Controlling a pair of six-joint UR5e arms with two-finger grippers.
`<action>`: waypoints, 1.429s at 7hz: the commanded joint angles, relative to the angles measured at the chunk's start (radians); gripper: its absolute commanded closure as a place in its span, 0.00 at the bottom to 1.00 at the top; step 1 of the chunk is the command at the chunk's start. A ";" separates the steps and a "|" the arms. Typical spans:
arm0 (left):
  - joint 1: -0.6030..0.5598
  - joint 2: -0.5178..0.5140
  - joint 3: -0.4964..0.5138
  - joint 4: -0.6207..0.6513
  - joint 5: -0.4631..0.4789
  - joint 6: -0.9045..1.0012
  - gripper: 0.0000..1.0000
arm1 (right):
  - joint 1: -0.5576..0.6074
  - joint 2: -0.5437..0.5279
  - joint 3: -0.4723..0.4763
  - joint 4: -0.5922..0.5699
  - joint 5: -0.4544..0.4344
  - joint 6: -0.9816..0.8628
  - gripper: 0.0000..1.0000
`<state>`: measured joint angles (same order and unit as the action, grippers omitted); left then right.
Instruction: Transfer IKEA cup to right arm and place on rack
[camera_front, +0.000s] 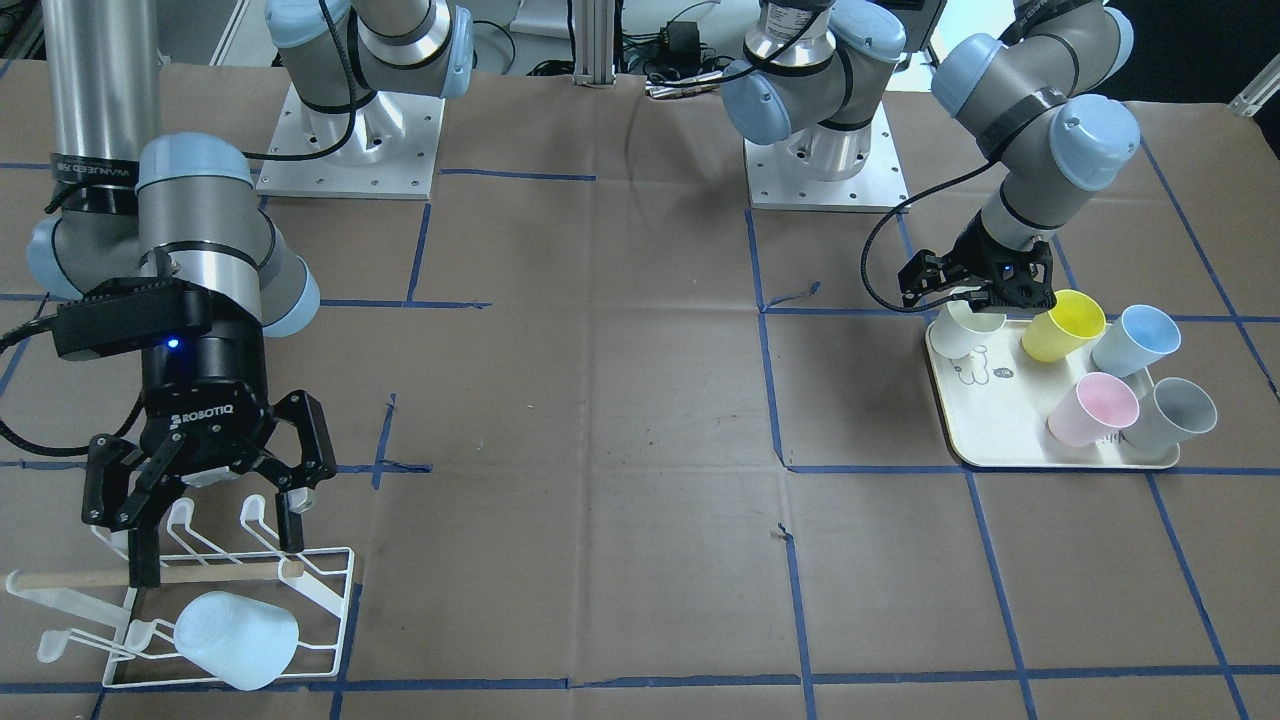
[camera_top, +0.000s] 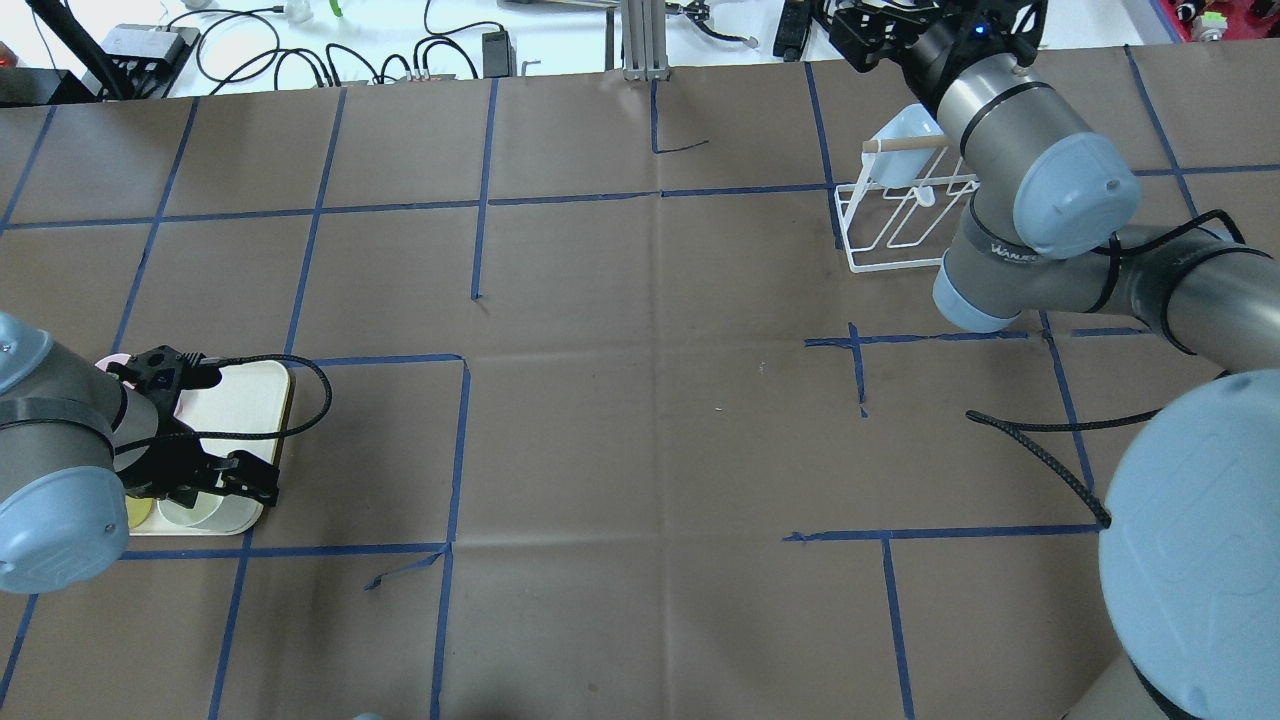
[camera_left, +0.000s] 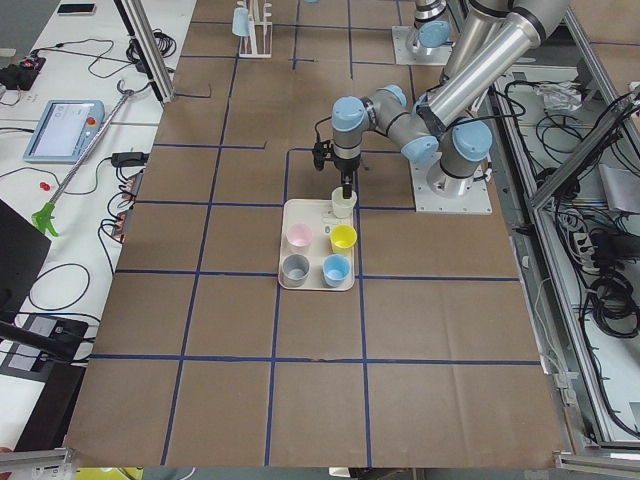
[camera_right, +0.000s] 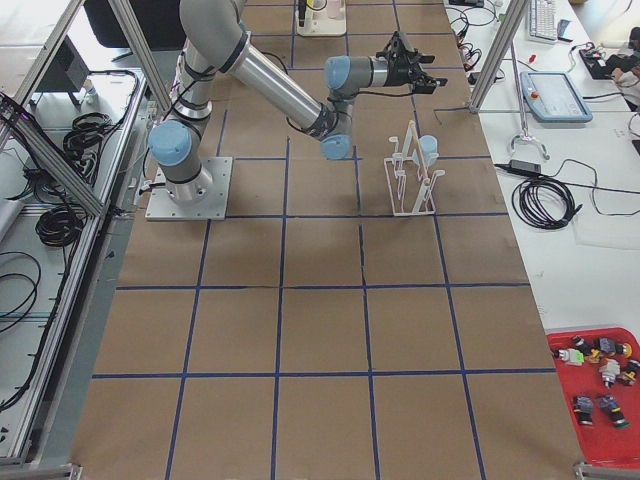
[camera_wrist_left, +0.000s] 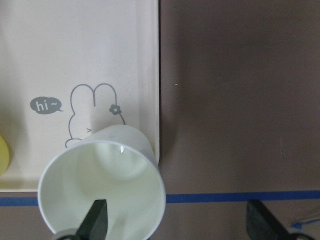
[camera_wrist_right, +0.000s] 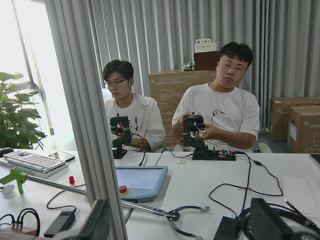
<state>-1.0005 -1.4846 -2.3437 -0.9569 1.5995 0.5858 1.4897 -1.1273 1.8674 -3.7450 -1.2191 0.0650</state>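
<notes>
The left end effector (camera_front: 995, 298) is hovering wide open over the white cup (camera_front: 965, 332), with one finger reaching inside its rim and the other well outside, gripping nothing. The cup is sitting mouth-up at a corner of the cream tray (camera_front: 1000, 440) on the surface (camera_front: 600, 400). The right end effector (camera_front: 218, 555) is hanging open and empty above the rack (camera_front: 325, 590), which is carrying a pale blue cup (camera_front: 237, 640).

Counter (camera_front: 620, 400): brown paper cover, blue tape grid. Directly on it: cream tray (camera_front: 1000, 430), white wire rack (camera_front: 220, 571), left-arm base plate (camera_front: 860, 185), right-arm base plate (camera_front: 400, 165).
</notes>
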 joint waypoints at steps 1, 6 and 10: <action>-0.003 -0.017 -0.002 0.029 0.004 0.002 0.03 | 0.067 -0.008 -0.002 -0.006 0.006 0.215 0.00; -0.003 -0.014 0.011 0.023 0.068 0.009 0.99 | 0.092 -0.008 -0.002 -0.016 0.185 0.638 0.00; -0.009 -0.010 0.108 -0.040 0.076 0.043 1.00 | 0.144 -0.002 -0.001 -0.038 0.184 0.974 0.00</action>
<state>-1.0050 -1.4966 -2.2890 -0.9519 1.6729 0.6266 1.6121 -1.1320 1.8667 -3.7794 -1.0344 0.9388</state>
